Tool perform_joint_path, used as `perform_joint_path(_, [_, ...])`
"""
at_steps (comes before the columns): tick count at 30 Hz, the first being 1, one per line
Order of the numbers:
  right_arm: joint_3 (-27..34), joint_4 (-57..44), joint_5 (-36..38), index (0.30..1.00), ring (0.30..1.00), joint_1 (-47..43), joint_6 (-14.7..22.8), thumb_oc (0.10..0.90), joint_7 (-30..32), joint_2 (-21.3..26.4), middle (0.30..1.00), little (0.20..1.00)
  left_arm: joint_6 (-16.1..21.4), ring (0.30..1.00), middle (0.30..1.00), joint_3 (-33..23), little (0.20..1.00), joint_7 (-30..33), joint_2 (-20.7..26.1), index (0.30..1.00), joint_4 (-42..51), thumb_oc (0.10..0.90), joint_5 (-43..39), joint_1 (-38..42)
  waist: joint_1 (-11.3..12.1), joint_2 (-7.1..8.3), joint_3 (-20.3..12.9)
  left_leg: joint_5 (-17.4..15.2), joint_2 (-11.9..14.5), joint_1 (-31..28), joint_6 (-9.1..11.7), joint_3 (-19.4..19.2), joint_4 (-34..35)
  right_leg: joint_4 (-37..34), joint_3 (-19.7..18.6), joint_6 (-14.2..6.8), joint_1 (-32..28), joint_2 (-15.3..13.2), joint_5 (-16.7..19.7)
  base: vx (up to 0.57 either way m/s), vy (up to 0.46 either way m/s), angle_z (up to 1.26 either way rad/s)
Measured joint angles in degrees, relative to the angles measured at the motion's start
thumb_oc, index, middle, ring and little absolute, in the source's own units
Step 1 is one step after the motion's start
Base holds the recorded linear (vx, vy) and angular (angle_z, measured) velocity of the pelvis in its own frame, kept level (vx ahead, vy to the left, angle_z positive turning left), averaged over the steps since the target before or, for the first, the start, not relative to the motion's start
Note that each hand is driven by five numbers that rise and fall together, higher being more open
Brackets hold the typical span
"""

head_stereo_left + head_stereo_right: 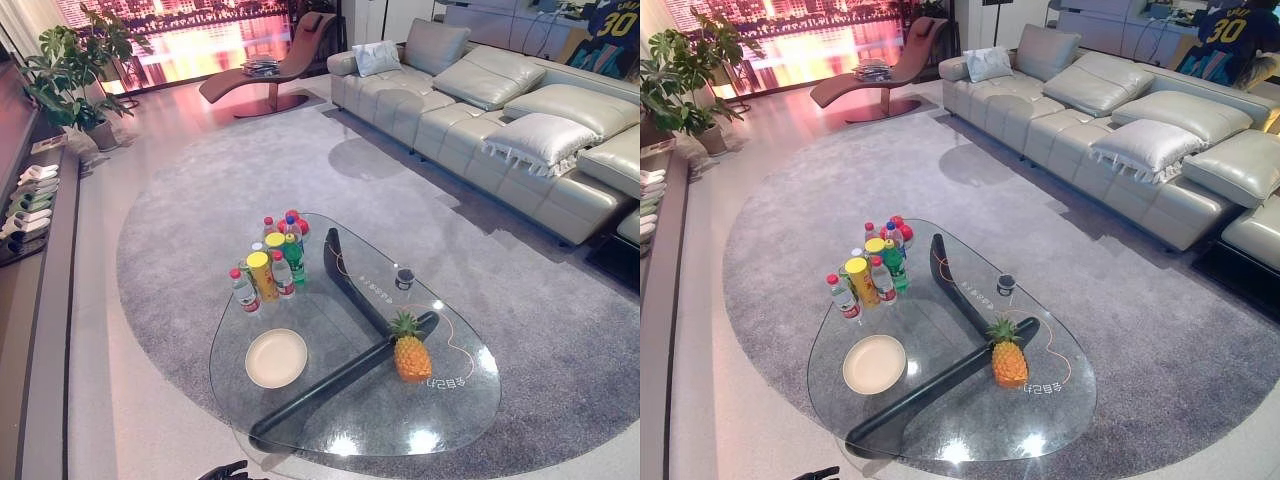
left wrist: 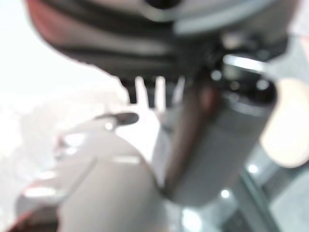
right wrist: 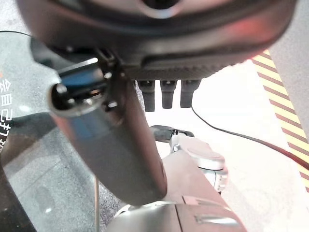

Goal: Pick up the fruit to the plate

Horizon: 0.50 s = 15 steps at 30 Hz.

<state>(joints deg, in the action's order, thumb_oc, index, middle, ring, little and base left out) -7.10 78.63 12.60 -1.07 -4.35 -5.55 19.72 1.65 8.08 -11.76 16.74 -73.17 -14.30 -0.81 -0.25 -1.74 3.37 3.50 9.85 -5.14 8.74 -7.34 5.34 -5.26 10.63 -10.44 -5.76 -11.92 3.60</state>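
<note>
Right wrist view: hand (image 3: 164, 92) empty, relaxed.

My left wrist view is blurred, but the left hand (image 2: 159, 92) stands open. In the head views, dark fingertips (image 1: 225, 470) are cut off by the bottom edge. The small dark object (image 1: 404, 277) on the counter (image 1: 330, 425) is too small to identify.

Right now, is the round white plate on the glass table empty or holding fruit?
Empty: the round white plate shows bare, and the pineapple lies on its side apart from it.
</note>
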Motion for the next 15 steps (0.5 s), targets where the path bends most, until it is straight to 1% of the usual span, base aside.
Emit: perform_joint_path(15, [0.0,0.0,0.0,0.900,0.900,0.0,0.0,0.800,0.0,0.0,0.900,0.900,0.0,0.900,0.900,0.0,0.900,-0.3,0.0,0.900,0.0,0.800,0.0,0.0,0.0,0.04,0.1,0.0,0.0,-0.1,0.0,0.0,0.0,0.0,0.0,0.0,-0.1,0.0,0.0,0.00,0.000,0.00])
